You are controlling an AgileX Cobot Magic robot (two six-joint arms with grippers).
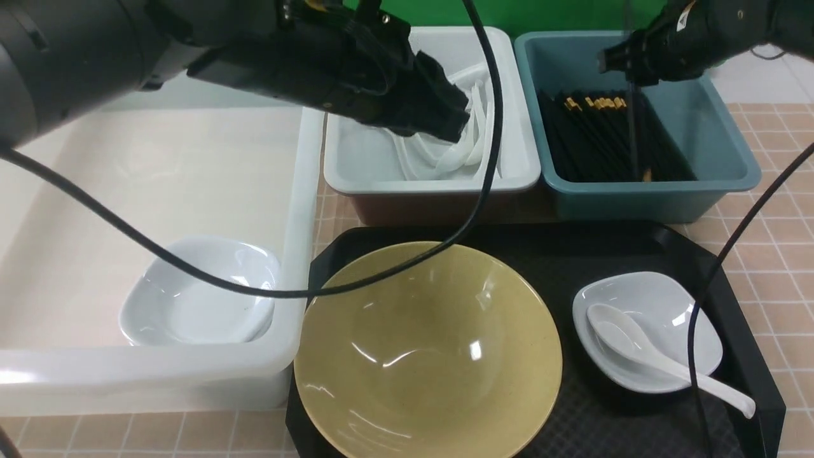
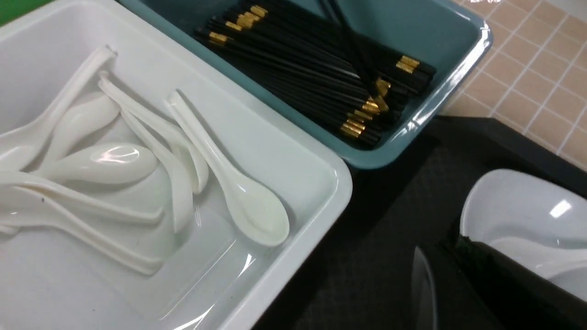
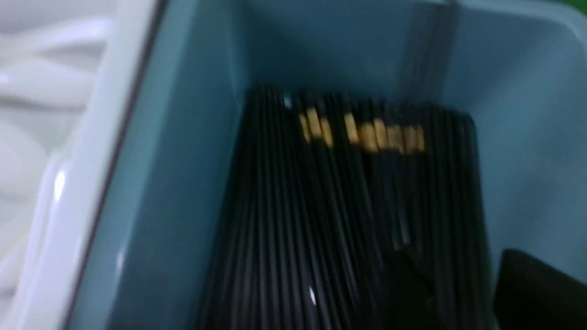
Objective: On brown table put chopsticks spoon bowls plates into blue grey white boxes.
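Nearest, on the black tray (image 1: 604,254), the bowl (image 1: 426,356) was seen. At its right, a plate (image 1: 674,299) carried the spoon (image 1: 642,350). A second plate (image 1: 191,305) lay in the white box (image 1: 159,375). Further back, the L gripper (image 1: 445,117) was held over the grey box (image 1: 432,181); jaw state couldn't be told. The R gripper (image 1: 626,63) was positioned above the blue box (image 1: 699,127), where the chopsticks (image 1: 591,140) were piled; jaw state unreadable (blur).

Four things are carried directly by the brown tiled table (image 1: 776,254). A large translucent white tub (image 1: 304,191) is set at the left. A light grey tub (image 1: 420,186) and a teal-blue tub (image 1: 738,146) stand at the back, side by side. A black textured tray (image 1: 610,254) is placed just in front of those two.
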